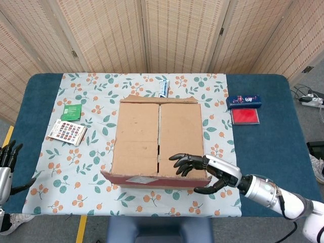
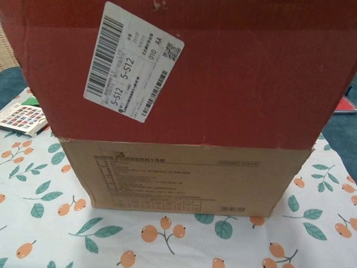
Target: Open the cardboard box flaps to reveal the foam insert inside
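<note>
A big cardboard box (image 1: 158,144) sits in the middle of the counter (image 1: 268,147), on a cloth with leaves and orange berries (image 1: 93,152). From the head view, the red front flap (image 2: 184,72) is tipped up and out toward the robot, so only its thin edge shows at the near side of the box. In the chest view that same flap fills most of the picture, with a white sticker label (image 2: 133,61) on it. The two brown inner flaps (image 1: 136,136) lie flat and closed, meeting at a line down the middle. The right hand (image 1: 205,172) is at the near right corner of the box, with its dark fingers (image 1: 183,162) spread apart and reaching over the top edge by the raised flap. I cannot tell if it is pinching the flap or only touching it. The left hand (image 1: 6,164) is far off at the left edge of the counter, fingers apart and pointing up, holding nothing. To the left of the box lie a green packet (image 1: 71,111) and a colorful card pack (image 1: 67,132). To the right are a blue case (image 1: 244,102) and a red pad (image 1: 245,116) just beside it. A small tube (image 1: 163,88) lies behind the box.
</note>
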{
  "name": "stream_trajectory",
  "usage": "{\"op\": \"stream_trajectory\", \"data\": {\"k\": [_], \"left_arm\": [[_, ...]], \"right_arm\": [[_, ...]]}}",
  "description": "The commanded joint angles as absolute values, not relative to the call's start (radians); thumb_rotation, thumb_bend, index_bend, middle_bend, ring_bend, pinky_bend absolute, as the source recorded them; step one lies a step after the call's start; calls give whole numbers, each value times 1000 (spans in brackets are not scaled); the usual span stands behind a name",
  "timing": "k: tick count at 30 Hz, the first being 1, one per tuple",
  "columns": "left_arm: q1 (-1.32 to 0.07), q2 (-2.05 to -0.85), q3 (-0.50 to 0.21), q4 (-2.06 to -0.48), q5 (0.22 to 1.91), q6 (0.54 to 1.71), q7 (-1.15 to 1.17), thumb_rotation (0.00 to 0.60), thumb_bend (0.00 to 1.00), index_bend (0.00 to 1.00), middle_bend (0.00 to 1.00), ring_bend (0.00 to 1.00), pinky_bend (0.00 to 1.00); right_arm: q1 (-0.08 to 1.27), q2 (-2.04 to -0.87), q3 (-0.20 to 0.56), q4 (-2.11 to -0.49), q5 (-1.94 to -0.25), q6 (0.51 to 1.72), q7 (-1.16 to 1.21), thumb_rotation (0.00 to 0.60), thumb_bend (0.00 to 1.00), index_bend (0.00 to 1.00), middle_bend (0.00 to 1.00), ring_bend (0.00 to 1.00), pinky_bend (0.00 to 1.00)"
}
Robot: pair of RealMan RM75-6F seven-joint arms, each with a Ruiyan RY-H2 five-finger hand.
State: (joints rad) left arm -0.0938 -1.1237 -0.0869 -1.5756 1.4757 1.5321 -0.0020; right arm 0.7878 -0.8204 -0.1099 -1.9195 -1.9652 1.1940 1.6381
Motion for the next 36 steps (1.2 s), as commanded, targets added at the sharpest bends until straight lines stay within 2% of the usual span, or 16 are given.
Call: {"op": "stream_trajectory", "data": {"k": [1, 11, 16, 20, 24, 29, 36], "left_arm": [[-93, -1124, -86, -1577, 1478, 1534, -1, 600, 193, 0, 0, 0, 0], [-90, -1125, -84, -1581, 1491, 1546, 5, 600, 193, 0, 0, 0, 0], [-89, -1125, -83, -1583, 1495, 1550, 3, 600, 193, 0, 0, 0, 0], [-90, -1123, -83, -1583, 1495, 1548, -2, 600, 193, 0, 0, 0, 0], [-90, -1118, -85, -1583, 1494, 1548, -14, 600, 193, 0, 0, 0, 0], [-89, -1112, -84, -1581, 1494, 1546, -32, 600, 193, 0, 0, 0, 0], [-86, -1102, -85, -1578, 1496, 1551, -61, 600, 193, 0, 0, 0, 0]], "right_arm": [[773, -802, -139, -1954, -2003, 1215, 1599, 427, 302, 233, 126, 265, 309], [719, -785, -258, -2014, -2121, 1224, 1455, 427, 302, 195, 106, 250, 305], [708, -780, -270, -2025, -2108, 1218, 1374, 427, 302, 192, 102, 237, 267], [713, -777, -204, -2038, -2010, 1175, 1188, 431, 301, 191, 101, 232, 239], [745, -817, -68, -2037, -1834, 1089, 874, 430, 302, 199, 167, 230, 238], [822, -892, 77, -2001, -1643, 958, 465, 361, 301, 281, 210, 243, 238], [955, -973, 201, -1963, -1419, 810, 46, 320, 302, 339, 301, 275, 242]]}}
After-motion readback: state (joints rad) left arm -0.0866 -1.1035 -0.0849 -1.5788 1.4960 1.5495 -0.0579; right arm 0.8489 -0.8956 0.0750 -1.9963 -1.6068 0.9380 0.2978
